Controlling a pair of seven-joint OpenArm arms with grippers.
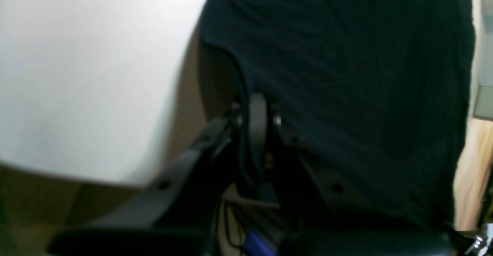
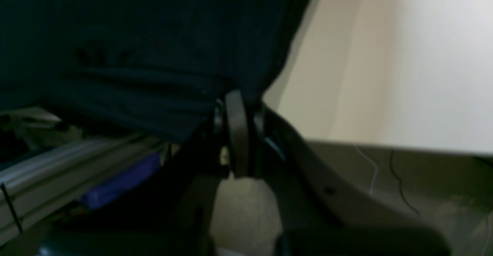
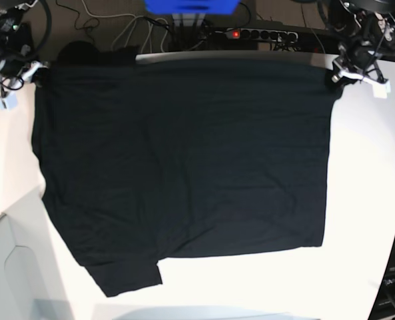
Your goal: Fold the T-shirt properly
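T-shirt was spread plain side up across the desk, its 2 far corners clamped by the closed left pincer and right pincer. No fold was made yet; all folding remained.

A lab: white table, power strip, tangled cables.

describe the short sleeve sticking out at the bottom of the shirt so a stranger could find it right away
Start in the base view at the white table, mostly covered by the spread black T-shirt. Follow its near edge toward the side of the right gripper. The sleeve is the only flap jutting past that otherwise straight edge.
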